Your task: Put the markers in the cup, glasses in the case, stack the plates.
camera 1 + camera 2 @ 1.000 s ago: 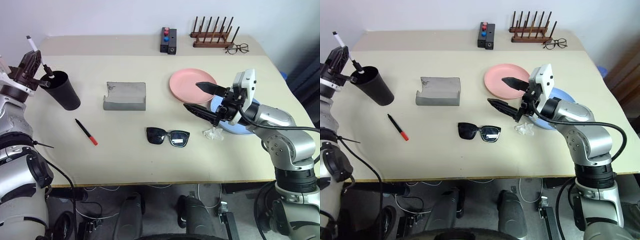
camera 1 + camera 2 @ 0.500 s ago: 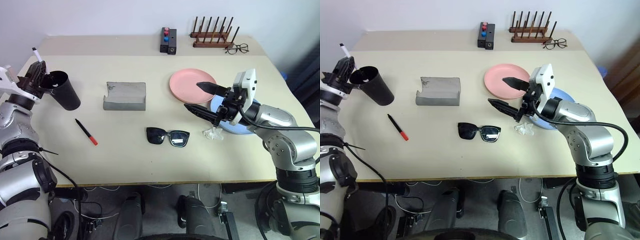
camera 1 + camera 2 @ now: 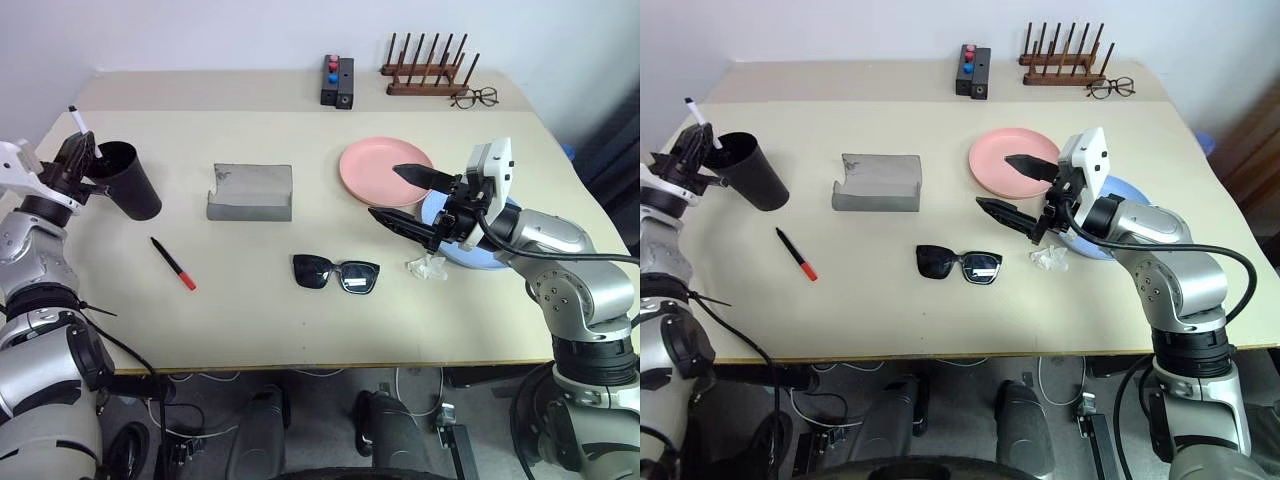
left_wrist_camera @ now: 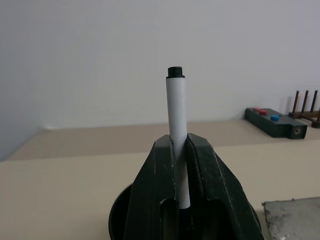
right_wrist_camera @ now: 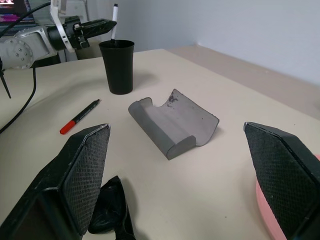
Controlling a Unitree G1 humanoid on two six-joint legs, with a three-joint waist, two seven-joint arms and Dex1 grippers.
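White-bodied marker (image 4: 176, 125) with a black tip, pinched upright in the left gripper (image 3: 75, 160), lower end right at the rim of the black cup (image 3: 130, 180). A second marker (image 3: 172, 263), red-ended, lies on the desk (image 3: 250, 320) nearby. Right gripper (image 3: 408, 195) hangs spread wide above the pink plate (image 3: 375, 170), sunglasses (image 3: 335, 273) just below it.

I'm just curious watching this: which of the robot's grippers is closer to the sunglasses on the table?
The right. The right gripper hovers open just beyond the sunglasses, near the pink plate. The left gripper is far off at the black cup, shut on a white marker.
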